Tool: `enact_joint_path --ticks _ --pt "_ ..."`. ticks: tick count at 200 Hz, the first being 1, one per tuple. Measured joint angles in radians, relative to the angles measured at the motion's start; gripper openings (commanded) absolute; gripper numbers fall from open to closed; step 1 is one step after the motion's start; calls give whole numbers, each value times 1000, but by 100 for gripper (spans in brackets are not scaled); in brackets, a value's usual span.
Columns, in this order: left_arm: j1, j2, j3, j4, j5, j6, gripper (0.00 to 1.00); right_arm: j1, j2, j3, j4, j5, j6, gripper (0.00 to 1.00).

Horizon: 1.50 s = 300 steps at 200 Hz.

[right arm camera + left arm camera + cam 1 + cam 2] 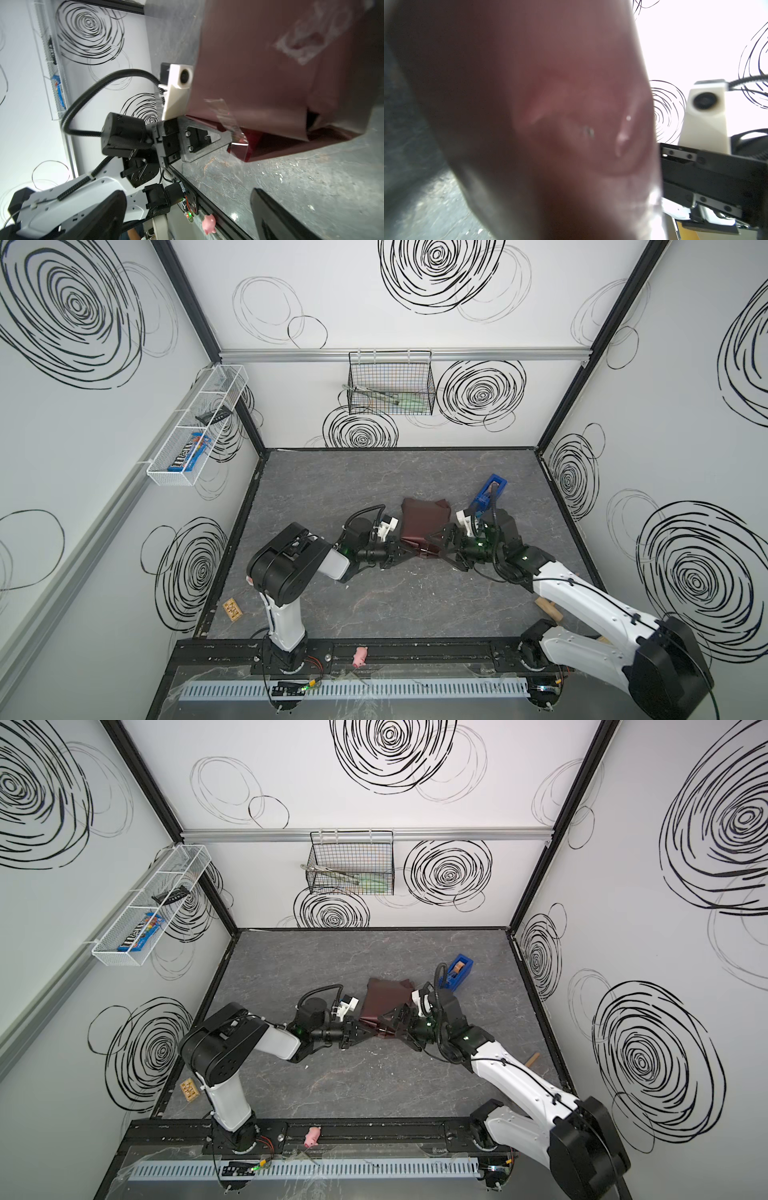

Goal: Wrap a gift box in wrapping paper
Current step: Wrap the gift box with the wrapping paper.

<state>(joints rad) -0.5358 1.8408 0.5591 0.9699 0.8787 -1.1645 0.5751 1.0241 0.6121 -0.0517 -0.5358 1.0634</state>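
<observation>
Table (374, 614): grey marbled top; both arms reach to its middle.
Wrapping paper (424, 518): maroon, folded into a parcel that lies mid-table between the two grippers. It is a little longer front to back than across.
Gift box: inside the parcel, I judge; none of its navy shows in any view.
Tape dispenser (488, 493): blue, just beyond the right arm's wrist, apart from the parcel.
Left gripper (409, 553): closed, with its tips against the parcel's near left corner. I cannot tell whether paper is nipped between them.
Right gripper (446, 549): jaws spread wide and holding nothing, at the near right corner. One finger overlaps the paper in both top views.
Key relation: the parcel's near end faces the robot and lies just beyond both grippers. The left gripper touches it and the right is free, so the next press or fold probably falls to the right arm.
Right wrist view: shows the near end only partly closed, with an overhanging flap and a strip of clear tape (226, 116) by the left gripper's tip. The top views hide this under the grippers.
Left wrist view: almost filled by blurred paper; its own fingers are unseen.
Toy pig (360, 657): pink, on the front rail.
</observation>
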Motion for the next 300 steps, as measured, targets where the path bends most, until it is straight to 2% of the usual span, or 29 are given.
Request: enact_joint_path --ticks 28,77,180,207,240,257,274,289,300 --pt "0 0 0 0 0 0 0 -30 -2 66 -19 -27 -85 97" --pt "-1 0 0 -3 0 2 0 -52 266 229 14 -146 -198 97" --pt "-1 0 3 -3 0 2 0 -89 475 325 -10 -199 -288 97" --pt "-1 0 3 -2 0 1 0 -91 436 360 -46 -182 -322 97" --pt "-1 0 3 -2 0 0 0 -77 231 257 -39 -162 -325 100" --pt "-1 0 3 -2 0 0 0 -37 123 163 -29 -148 -315 91" --pt "-1 0 3 -2 0 0 0 20 55 68 -9 -128 -294 74" --pt "-1 0 3 -2 -1 0 0 78 11 -24 35 -103 -269 53" --pt "-1 0 3 -2 0 0 0 109 -7 -83 65 -88 -241 48"
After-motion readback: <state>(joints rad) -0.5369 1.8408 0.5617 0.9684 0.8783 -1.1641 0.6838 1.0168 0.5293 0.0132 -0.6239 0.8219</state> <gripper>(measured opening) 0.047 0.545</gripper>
